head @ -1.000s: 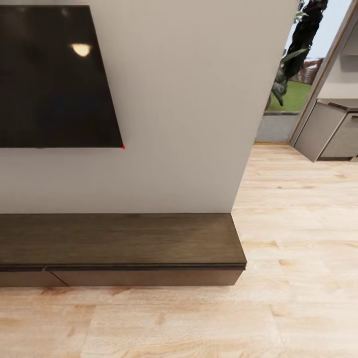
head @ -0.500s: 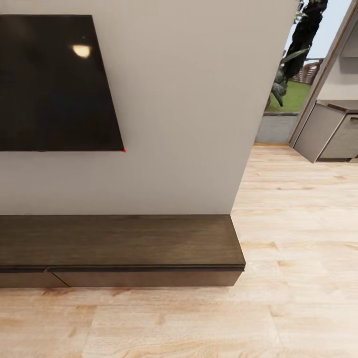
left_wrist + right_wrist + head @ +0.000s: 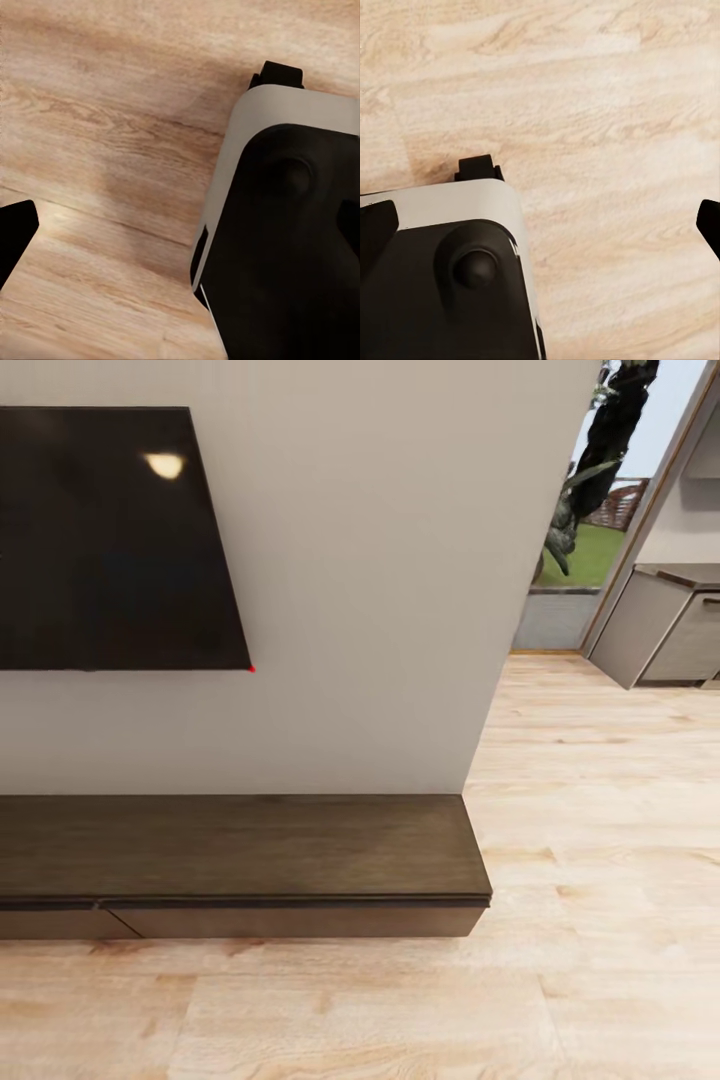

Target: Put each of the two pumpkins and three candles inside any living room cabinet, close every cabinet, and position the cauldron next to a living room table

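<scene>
Here, scene: robot faces a white wall [image 3: 380,560] with the low unit beneath it, pale wood floor [image 3: 600,880] all around.
Cabinet: the cabinet [image 3: 240,850] runs long and low along the wall base, dark-brown wood, flat bare top, right end stops near the wall's corner; plain front panels look flush and closed, with a seam between two panels toward the left.
TV: black screen [image 3: 110,540] mounted on the wall above the cabinet's left part, a light glare on it, tiny red dot at its lower right corner.
Background right: opening to outdoors with a dark plant [image 3: 600,450] and green lawn; grey cupboards [image 3: 665,625] at far right, well apart from the cabinet.
Left gripper: left wrist view looks down at the floor [image 3: 97,135] and a grey-and-black robot base part [image 3: 285,225]; one dark fingertip [image 3: 15,232] at each side edge of the frame, open or closed — cannot tell.
Right gripper: right wrist view has floor [image 3: 607,112], the same kind of grey-black base part [image 3: 442,277], a dark fingertip [image 3: 709,223] at each side edge; state — cannot tell.
</scene>
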`<state>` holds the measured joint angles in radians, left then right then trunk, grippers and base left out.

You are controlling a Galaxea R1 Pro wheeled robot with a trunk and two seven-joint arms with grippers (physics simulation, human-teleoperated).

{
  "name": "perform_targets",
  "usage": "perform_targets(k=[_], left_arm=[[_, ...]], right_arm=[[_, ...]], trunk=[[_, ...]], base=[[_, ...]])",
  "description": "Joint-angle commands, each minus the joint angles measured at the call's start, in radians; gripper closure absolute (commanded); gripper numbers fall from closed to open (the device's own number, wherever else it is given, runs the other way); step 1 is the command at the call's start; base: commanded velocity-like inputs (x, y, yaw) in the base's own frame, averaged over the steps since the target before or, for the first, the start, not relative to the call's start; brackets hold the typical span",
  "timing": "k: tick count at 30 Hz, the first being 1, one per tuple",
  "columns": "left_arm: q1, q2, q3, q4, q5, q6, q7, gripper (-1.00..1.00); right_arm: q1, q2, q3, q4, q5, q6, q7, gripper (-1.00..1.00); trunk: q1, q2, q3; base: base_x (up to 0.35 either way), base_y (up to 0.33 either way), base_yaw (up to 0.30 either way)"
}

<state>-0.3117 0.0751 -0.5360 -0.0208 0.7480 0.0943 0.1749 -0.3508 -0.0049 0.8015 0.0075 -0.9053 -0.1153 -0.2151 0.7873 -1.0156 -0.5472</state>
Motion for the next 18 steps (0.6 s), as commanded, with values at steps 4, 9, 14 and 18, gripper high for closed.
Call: perform_targets(k=[4, 9, 14, 18], left_arm=[[0.000, 0.001, -0.008, -0.002, 0.007, 0.005, 0.005, -1.00], [0.007, 0.000, -0.009, -0.002, 0.007, 0.005, 0.005, -1.00], [0.012, 0.000, -0.009, -0.002, 0.007, 0.005, 0.005, -1.00], [0.014, 0.000, -0.009, -0.002, 0.007, 0.005, 0.005, -1.00]], right_arm=[[0.000, 0.000, 0.008, 0.002, -0.010, -0.002, -0.001, -1.00], [0.000, -0.001, 0.007, 0.002, -0.010, -0.001, -0.001, -1.00], [0.006, -0.001, 0.007, 0.002, -0.010, -0.001, -0.001, -1.00], [0.013, -0.001, 0.007, 0.002, -0.010, -0.001, -0.001, -1.00]], trunk=[[-0.015, 0.028, 0.012], [-0.027, 0.049, 0.021], [-0.027, 0.049, 0.021], [-0.027, 0.049, 0.021]], base=[[0.000, 0.000, 0.000], [0.000, 0.000, 0.000], [0.000, 0.000, 0.000], [0.000, 0.000, 0.000]])
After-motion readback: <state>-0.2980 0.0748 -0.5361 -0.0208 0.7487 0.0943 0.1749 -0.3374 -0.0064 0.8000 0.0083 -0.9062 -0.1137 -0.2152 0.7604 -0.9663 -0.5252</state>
